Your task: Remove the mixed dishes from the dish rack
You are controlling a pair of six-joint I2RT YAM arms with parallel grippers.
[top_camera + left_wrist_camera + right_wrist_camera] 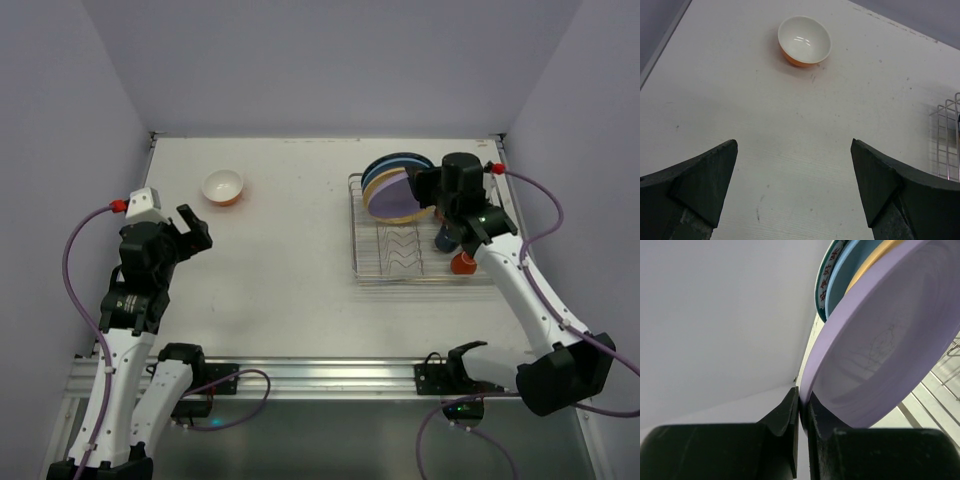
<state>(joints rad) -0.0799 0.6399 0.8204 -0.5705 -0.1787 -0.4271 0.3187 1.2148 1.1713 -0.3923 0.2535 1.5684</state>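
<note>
**Worktop (290, 270), white: contents**

1. Dish rack (400, 262), silver wire, on the right side of the worktop. One corner of it shows at the right edge of the left wrist view (946, 142).
2. 4 plates stand on edge, leaning together, at the rack's far end. Front to back:
   - lilac plate (393, 196) (880, 355)
   - yellow plate (376, 183) (871, 261)
   - blue plate (384, 168) (850, 275)
   - dark-rimmed white plate (398, 157) (825, 286)
3. Several mugs sit along the rack's right side, partly hidden by the right arm, among them a dark blue mug (444, 241) and an orange mug (462, 264).
4. Orange bowl (223, 187) (804, 40), white inside, upright on the far left of the worktop, well apart from the rack.
5. Left claw (194, 228) (794, 165): jaws spread wide, empty, above bare worktop near the bowl.
6. Right claw (418, 184) (800, 401): pinched closed on the lilac plate's rim.
</note>
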